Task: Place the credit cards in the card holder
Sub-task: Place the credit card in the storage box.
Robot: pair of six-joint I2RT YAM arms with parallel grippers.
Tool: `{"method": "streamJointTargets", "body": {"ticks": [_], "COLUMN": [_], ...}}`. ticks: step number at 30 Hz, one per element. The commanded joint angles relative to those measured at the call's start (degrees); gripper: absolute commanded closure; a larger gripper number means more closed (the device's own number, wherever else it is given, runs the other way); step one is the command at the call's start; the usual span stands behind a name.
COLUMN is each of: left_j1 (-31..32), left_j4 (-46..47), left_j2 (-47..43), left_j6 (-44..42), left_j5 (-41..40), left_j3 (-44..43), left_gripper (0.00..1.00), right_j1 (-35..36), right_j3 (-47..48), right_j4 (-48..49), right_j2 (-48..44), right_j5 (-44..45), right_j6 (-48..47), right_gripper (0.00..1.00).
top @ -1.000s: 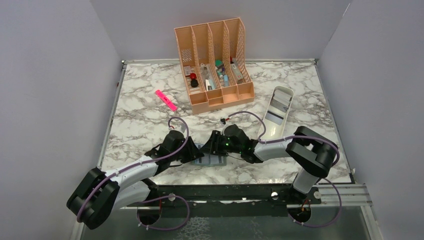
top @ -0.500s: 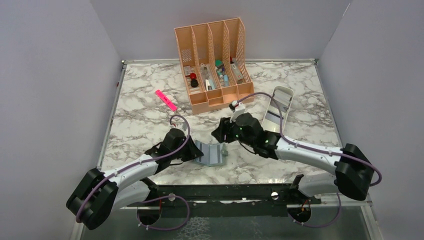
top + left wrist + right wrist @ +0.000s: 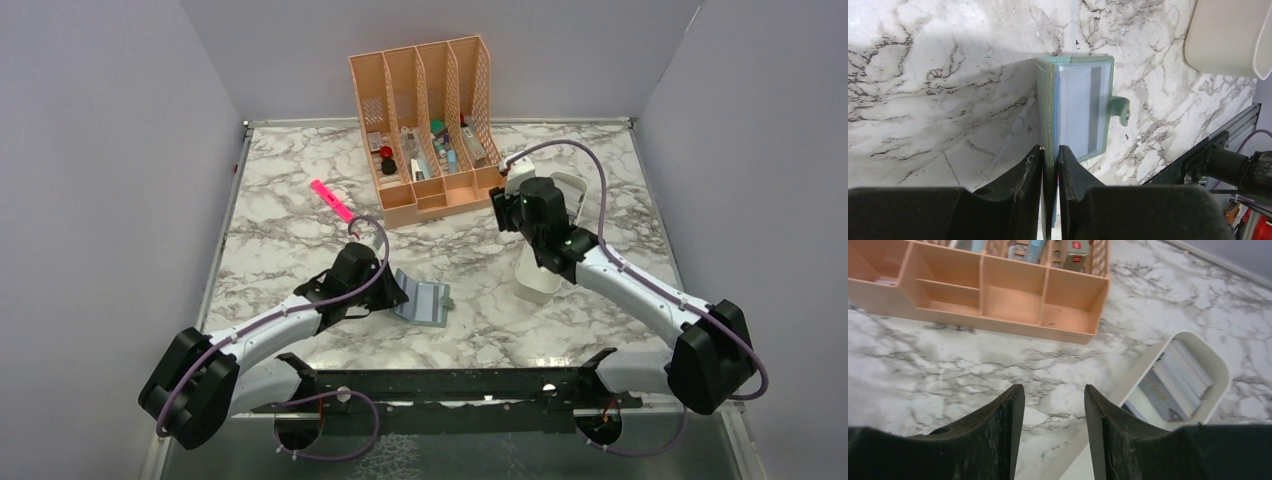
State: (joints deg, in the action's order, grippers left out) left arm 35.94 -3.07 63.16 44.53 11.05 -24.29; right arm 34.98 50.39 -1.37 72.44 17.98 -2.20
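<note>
Evidently the left gripper (image 3: 1050, 156) was pinching one flap of the open card holder (image 3: 1083, 102) at the table's near centre. It had to hold that flap steady, pockets exposed. Further right, the right gripper (image 3: 1054, 396) hung spread and empty. The credit cards (image 3: 1173, 372) lay just right of it in the white tray (image 3: 1222, 371) — a square descent onto one seemed best.

Card holder (image 3: 422, 300): grey-green bifold, lying open on marble worktop (image 3: 290, 240) near front edge. One flap flat, pale blue-grey pocket up, snap tab sticking out sideways. Other flap raised on edge, pinched in left claw (image 3: 1050, 150). Credit cards (image 3: 1170, 380): few thin cards, overlapped flat inside white tray (image 3: 1222, 371), well apart from holder.
</note>
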Motion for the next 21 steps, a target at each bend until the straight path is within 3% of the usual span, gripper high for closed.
{"method": "streamJointTargets", "body": {"ticks": [1,4,8,13,21], "left_j1": [-0.3,-0.42,-0.68,-0.7,-0.83], "left_j4": [-0.68,-0.48,0.65,1.41,-2.41], "left_j2": [0.88,1.01,2.51,4.11,2.03], "left_j6": [-4.01,-5.15,-6.21,-5.97,-5.73], "left_j5": [1.08,1.39,3.26,5.06,4.03], "left_j3": [-1.89,-1.73,-1.55,-2.16,-4.05], "left_gripper": [0.79,0.79,0.78,0.78,0.74], "right_j1": [-7.61,-12.43,-15.06,-21.77,-23.24], "right_j3": [4.11,9.77,10.87,10.74,8.68], "right_j4": [-1.19,-8.75,-10.34,-13.61,-19.73], "right_j2": [2.11,5.34,6.87,5.74,7.4], "right_j5": [-2.96,-7.04,-5.91,-15.23,-9.59], "right_j6": [-11.11,-13.55,-18.22,-19.51,-25.29], "right_gripper": [0.48,0.48,0.48,0.48,0.48]}}
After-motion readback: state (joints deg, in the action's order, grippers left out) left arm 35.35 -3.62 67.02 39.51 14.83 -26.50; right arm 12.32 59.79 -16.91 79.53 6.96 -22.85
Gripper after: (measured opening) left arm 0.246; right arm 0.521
